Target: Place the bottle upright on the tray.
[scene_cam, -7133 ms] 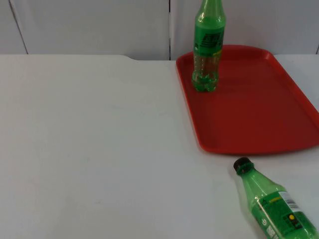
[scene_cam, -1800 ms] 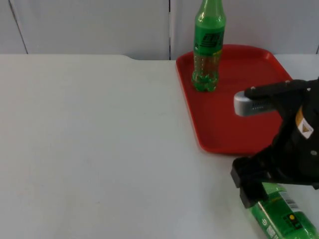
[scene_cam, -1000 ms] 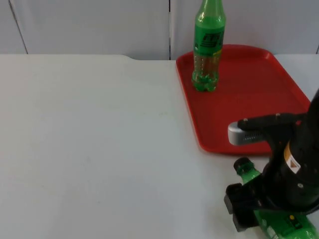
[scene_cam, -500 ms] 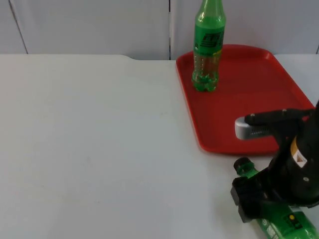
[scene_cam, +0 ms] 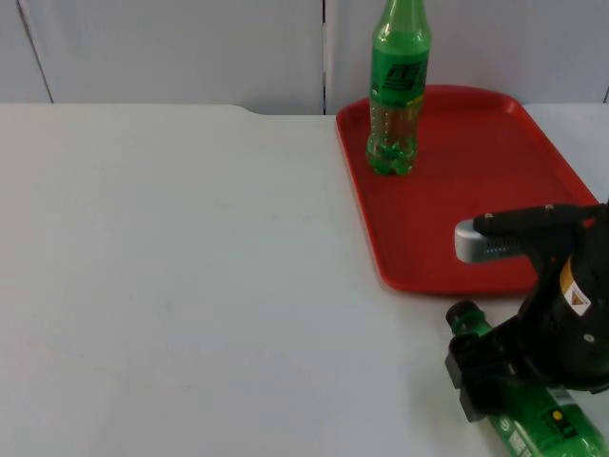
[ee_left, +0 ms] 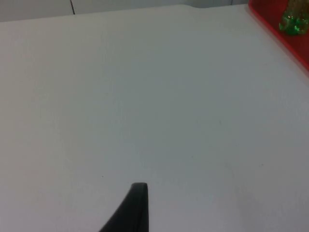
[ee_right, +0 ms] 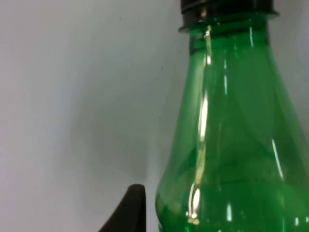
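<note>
The white desk (scene_cam: 171, 286) extends back to the grey partition wall (scene_cam: 171, 48). A red tray (scene_cam: 476, 209) lies flat at the far right of the desk, its far edge near the wall.

One green bottle (scene_cam: 399, 86) stands upright on the tray, close to the tray's far left corner; its base (ee_left: 293, 21) also appears in the left wrist view, beside the tray's rim (ee_left: 277, 30).

A second green bottle (scene_cam: 533, 419) lies on its side on the desk, just in front of the tray's near edge and not touching it. Its black cap (scene_cam: 463, 314) points toward the tray. In the right wrist view, the neck and shoulder of this lying bottle (ee_right: 231, 135) sit directly next to a black fingertip.

The right gripper (scene_cam: 485, 381) is positioned low over the lying bottle, at its shoulder just behind the cap. Its jaws are still open but closing, not yet clamped on the bottle.

The left gripper (ee_left: 133, 208) hangs above bare desk surface, well apart from the tray, with the arm waiting. The state of its jaws cannot be determined.
</note>
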`<state>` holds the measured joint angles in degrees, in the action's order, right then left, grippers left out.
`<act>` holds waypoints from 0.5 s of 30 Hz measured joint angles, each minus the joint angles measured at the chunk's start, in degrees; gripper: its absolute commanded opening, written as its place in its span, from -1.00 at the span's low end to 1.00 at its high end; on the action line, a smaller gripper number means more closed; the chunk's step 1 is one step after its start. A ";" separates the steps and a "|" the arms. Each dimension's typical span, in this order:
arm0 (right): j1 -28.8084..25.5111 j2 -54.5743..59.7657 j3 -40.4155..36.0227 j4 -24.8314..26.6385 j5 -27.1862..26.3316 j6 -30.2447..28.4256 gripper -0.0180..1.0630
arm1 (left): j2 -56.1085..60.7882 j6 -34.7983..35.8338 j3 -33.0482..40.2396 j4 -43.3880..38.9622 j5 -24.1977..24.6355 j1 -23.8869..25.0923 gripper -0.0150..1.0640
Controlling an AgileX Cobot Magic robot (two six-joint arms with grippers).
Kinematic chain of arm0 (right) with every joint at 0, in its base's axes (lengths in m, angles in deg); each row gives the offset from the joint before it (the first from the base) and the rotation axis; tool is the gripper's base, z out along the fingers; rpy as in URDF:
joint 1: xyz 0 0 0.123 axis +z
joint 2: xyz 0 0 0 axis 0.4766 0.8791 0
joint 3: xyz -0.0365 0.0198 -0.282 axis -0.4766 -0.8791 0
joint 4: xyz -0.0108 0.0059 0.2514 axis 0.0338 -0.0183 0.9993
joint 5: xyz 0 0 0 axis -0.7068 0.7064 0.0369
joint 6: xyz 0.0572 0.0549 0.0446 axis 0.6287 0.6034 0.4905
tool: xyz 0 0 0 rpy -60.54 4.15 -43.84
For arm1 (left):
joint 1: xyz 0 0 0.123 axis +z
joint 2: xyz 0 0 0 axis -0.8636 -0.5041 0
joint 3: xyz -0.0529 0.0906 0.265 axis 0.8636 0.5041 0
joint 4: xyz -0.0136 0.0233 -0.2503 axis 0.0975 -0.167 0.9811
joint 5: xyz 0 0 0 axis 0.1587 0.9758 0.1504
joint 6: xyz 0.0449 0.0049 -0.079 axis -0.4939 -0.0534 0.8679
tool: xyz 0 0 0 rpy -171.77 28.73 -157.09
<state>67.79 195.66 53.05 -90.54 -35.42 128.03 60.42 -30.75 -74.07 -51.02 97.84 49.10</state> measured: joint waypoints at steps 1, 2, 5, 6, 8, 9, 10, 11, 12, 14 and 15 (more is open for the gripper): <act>0.00 0.00 0.00 0.00 0.14 0.00 0.80 | 0.00 0.00 0.00 0.00 0.00 0.00 0.97; 0.00 0.00 0.00 0.00 0.14 0.00 0.80 | 0.00 0.00 0.00 0.00 0.00 0.00 0.97; 0.00 0.00 0.00 0.00 0.14 -0.12 0.80 | 0.00 0.00 0.00 0.00 0.00 0.00 0.97; 0.00 0.00 0.00 0.00 0.14 -0.12 0.80 | 0.00 0.00 0.00 0.00 0.00 0.00 0.97; 0.13 0.00 0.00 0.00 0.14 -0.30 0.80 | 0.00 0.00 0.00 0.00 0.00 0.00 0.97; 0.64 0.00 0.00 0.00 0.14 -0.41 0.80 | 0.00 0.00 0.00 0.00 0.00 0.00 0.97; 0.80 0.00 0.00 0.00 0.14 -0.41 0.80 | 0.00 0.00 0.00 0.00 0.00 0.00 0.97; 0.96 0.00 0.00 0.00 0.14 -0.50 0.80 | 0.00 0.00 0.00 0.00 0.00 0.00 0.97; 0.96 0.00 0.00 0.00 0.14 -0.50 0.80 | 0.00 0.00 0.00 0.00 0.00 0.00 0.97; 0.96 0.26 0.00 -0.08 0.14 -0.50 0.80 | 0.00 0.00 0.00 0.00 0.00 0.00 0.97; 0.96 0.90 0.00 -0.08 0.25 -0.63 0.78 | 0.00 0.00 0.00 0.00 0.00 0.00 0.97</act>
<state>68.76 196.56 53.05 -90.62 -35.17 127.40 60.42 -30.75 -74.07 -51.02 97.84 49.10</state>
